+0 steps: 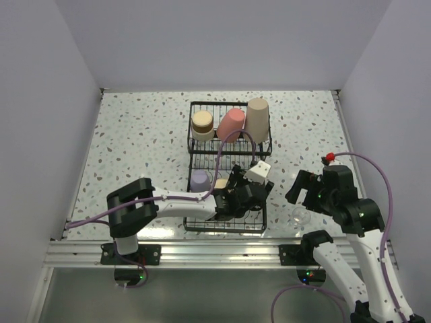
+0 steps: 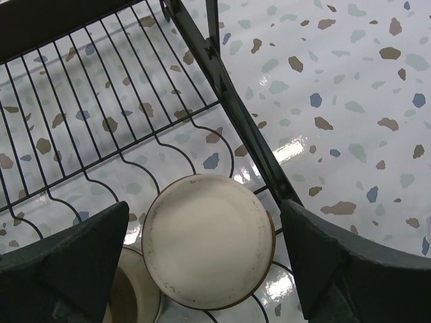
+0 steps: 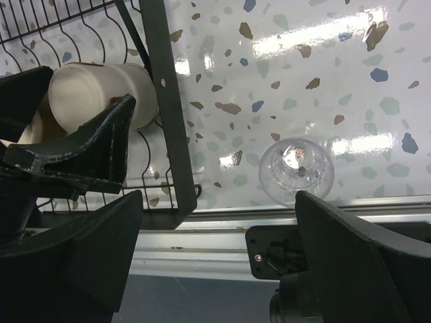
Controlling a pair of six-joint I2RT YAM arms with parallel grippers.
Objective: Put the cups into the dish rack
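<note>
The speckled table (image 1: 135, 148) fills most of the top view. The black dish rack (image 1: 202, 160) stands in the middle of it and reaches down to the table's bottom edge.

My left gripper (image 2: 204, 208) is low over the lower part of the rack, just below the middle of the top view. Its jaws are open, with one finger on each side of a short tan-brown cup (image 2: 209, 239). There is a thin gap on both sides, so I am not squeezing it. That cup sits on the rack wires at the bottom middle of my left wrist view, with its flat round end facing my camera. A second tan cup (image 2: 138, 286) peeks out beside it in the lower left.

My right gripper (image 1: 302, 192) hangs at the right of the top view, off the rack. Its jaws are wide open and hold nothing.

In the upper basket, the tall beige cup (image 1: 258, 116), the pink cup (image 1: 231, 124) and another tan-brown cup (image 1: 202, 125) stand in a row. The lavender cup (image 1: 199, 180) sits lower, left of my left gripper. The tiny clear glass (image 3: 296, 171) is on the table outside the rack, right of middle in my right wrist view.
</note>
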